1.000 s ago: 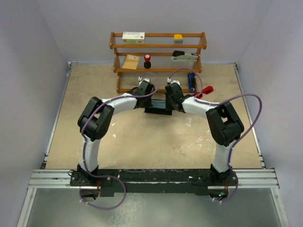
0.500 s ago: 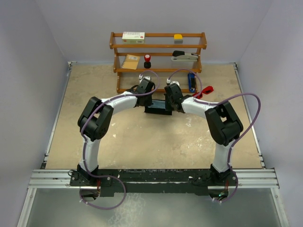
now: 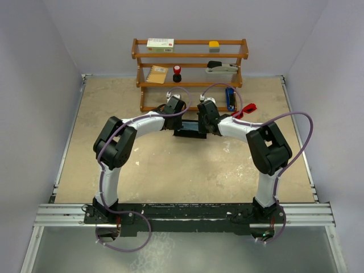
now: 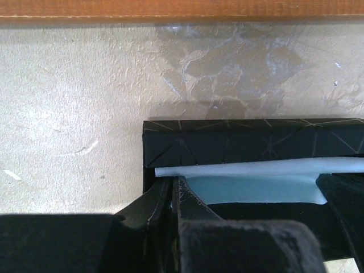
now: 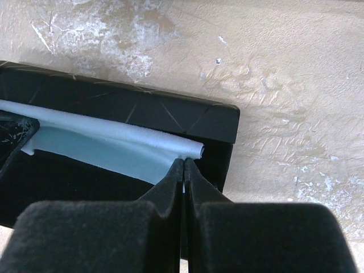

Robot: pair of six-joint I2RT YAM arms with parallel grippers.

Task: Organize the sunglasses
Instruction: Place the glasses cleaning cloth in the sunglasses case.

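Left end effector [image 4: 173,185] and right end effector [image 5: 183,168] both pinch blue cloth [image 5: 108,149] over case [image 5: 142,108]; sunglasses [image 3: 246,109] near desk [image 3: 170,165] right edge.

nothing is legible; marks on the white box [image 3: 160,44] atop the shelf [image 3: 190,55] are too small.

Sunglasses [image 3: 248,107]: one small pair; frame and arms bright red; lying low on the table [image 3: 114,102], towards the far right of the surface; located just beside the lower right end of the wooden shelf [image 3: 190,56], outside it, on no tier; near end partly crossed by a purple cable [image 3: 222,85]; arm position (folded or spread) not discernible at this size.
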